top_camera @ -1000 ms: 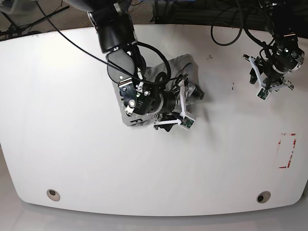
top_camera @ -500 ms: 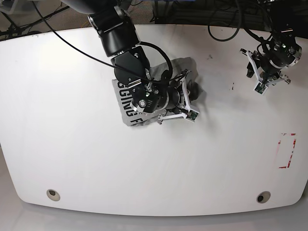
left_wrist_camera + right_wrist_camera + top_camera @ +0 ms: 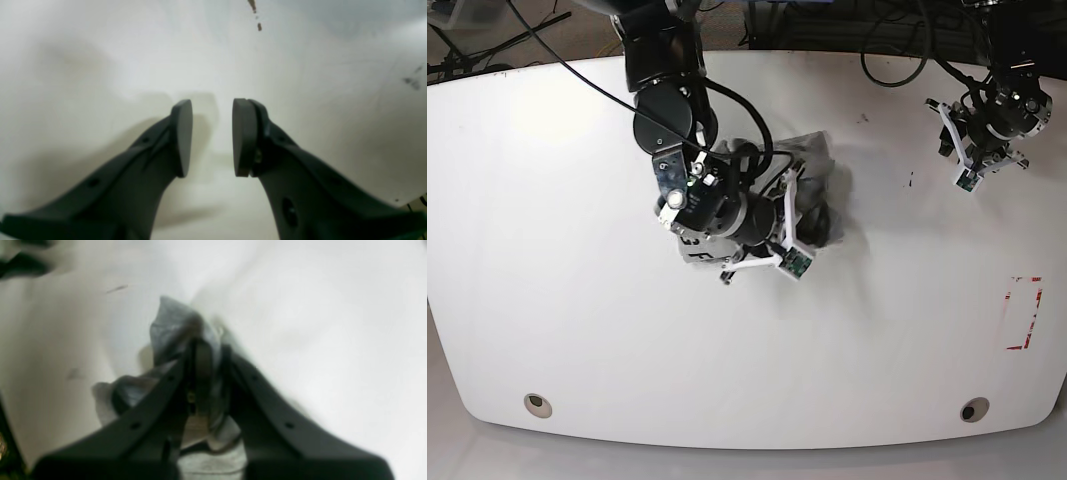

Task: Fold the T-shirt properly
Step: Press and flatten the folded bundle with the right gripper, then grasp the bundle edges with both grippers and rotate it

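White table (image 3: 577,330); right hand (image 3: 208,373) clamped on bunched T-shirt (image 3: 173,326); left hand (image 3: 212,136) parted, empty.

base: high overhead, looking down on the whole table (image 3: 577,330).
wrist views: close, facing down along the fingers.
shared: the tabletop.

Bright even overhead light, soft shadows, both wrist views blurred, base view's edges bowed

left gripper (image 3: 212,136) parted – right gripper (image 3: 206,370) clamped.
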Robot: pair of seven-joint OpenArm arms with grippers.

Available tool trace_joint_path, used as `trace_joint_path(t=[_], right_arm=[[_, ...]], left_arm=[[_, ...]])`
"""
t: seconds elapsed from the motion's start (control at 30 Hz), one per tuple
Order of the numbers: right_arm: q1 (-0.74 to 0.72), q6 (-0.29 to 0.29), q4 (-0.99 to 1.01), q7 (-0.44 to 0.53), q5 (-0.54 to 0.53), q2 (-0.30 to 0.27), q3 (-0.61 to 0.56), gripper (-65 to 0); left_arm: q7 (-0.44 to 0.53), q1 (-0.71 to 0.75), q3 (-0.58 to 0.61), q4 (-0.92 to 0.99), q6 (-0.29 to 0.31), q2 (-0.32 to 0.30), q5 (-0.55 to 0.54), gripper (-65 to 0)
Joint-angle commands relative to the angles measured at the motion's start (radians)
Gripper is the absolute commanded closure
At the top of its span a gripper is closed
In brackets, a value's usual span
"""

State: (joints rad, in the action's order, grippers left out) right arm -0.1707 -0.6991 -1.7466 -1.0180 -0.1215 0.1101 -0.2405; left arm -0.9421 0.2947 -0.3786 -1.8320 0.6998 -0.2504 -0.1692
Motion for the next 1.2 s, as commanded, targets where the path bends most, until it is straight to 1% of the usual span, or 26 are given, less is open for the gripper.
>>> trace_joint_path(t=[0.0, 0.2, 0.27, 0.33, 0.47, 0.53, 0.57, 0.63, 0.7, 0.77, 0.83, 0.9, 0.97, 1.07, 1.1, 1.17], right_arm=[[-0.051, 0.001, -0.014, 0.020, -0.013, 0.010, 0.007, -2.4], [-0.089, 0.001, 0.078, 0.024, -0.013, 0.017, 0.003, -10.0], [-0.096, 0.001, 0.119, 0.026, -0.013, 0.020, 0.002, -13.6], [-0.115, 0.001, 0.153, 0.026, -0.014, 0.027, -0.007, -18.9], [-0.125, 0.001, 0.192, 0.026, -0.014, 0.033, -0.030, -39.3], [-0.122, 0.001, 0.156, 0.026, -0.030, 0.033, -0.016, -49.3], [-0.120, 0.001, 0.136, 0.023, -0.053, 0.032, 0.008, -53.1], [-0.111, 0.001, 0.101, 0.018, -0.105, 0.029, 0.073, -57.2], [-0.089, 0.001, 0.067, 0.018, -0.157, 0.023, 0.154, -57.5], [-0.086, 0.001, 0.040, 0.018, -0.218, -0.016, 0.244, -57.5], [-0.086, 0.001, 0.037, 0.017, -0.249, -0.045, 0.284, -57.5], [-0.085, 0.001, 0.041, 0.003, -0.284, -0.088, 0.330, -57.4], [-0.085, 0.001, 0.044, -0.002, -0.300, -0.115, 0.366, -56.0], [-0.085, 0.001, 0.069, -0.002, -0.303, -0.149, 0.395, -47.4], [-0.085, 0.001, 0.089, -0.002, -0.303, -0.169, 0.395, -42.3], [-0.086, 0.001, 0.136, 0.000, -0.303, -0.194, 0.392, -34.2]], left_arm=[[0.015, 0.005, -0.004, -0.015, -0.002, -0.011, -0.008, -19.0], [0.015, 0.007, -0.004, -0.016, -0.002, -0.011, -0.008, -19.0], [0.015, 0.007, -0.004, -0.019, -0.002, -0.011, -0.008, -19.0], [0.015, 0.005, -0.003, -0.019, -0.002, -0.011, -0.008, -19.0], [0.015, 0.001, 0.007, -0.021, -0.002, -0.011, -0.010, -19.0], [0.015, -0.001, 0.049, -0.022, -0.002, -0.011, -0.010, -19.0], [0.015, -0.005, 0.071, -0.028, -0.002, -0.013, -0.010, -19.0], [0.015, -0.024, 0.114, -0.058, -0.002, -0.013, -0.006, -19.0], [0.013, -0.030, 0.162, -0.084, -0.002, -0.013, -0.006, -19.0], [0.013, -0.041, 0.229, -0.117, -0.002, -0.013, -0.006, -19.0], [0.013, -0.059, 0.272, -0.145, -0.002, -0.013, -0.006, -19.0], [0.013, -0.082, 0.343, -0.160, -0.002, -0.011, -0.006, -19.0], [0.013, -0.108, 0.390, -0.160, -0.002, -0.011, -0.006, -19.0], [0.013, -0.153, 0.476, -0.157, -0.002, -0.005, -0.006, -19.0], [0.013, -0.168, 0.510, -0.157, -0.002, 0.012, -0.003, -19.0], [0.013, -0.191, 0.544, -0.154, -0.002, 0.043, -0.002, -19.0]])
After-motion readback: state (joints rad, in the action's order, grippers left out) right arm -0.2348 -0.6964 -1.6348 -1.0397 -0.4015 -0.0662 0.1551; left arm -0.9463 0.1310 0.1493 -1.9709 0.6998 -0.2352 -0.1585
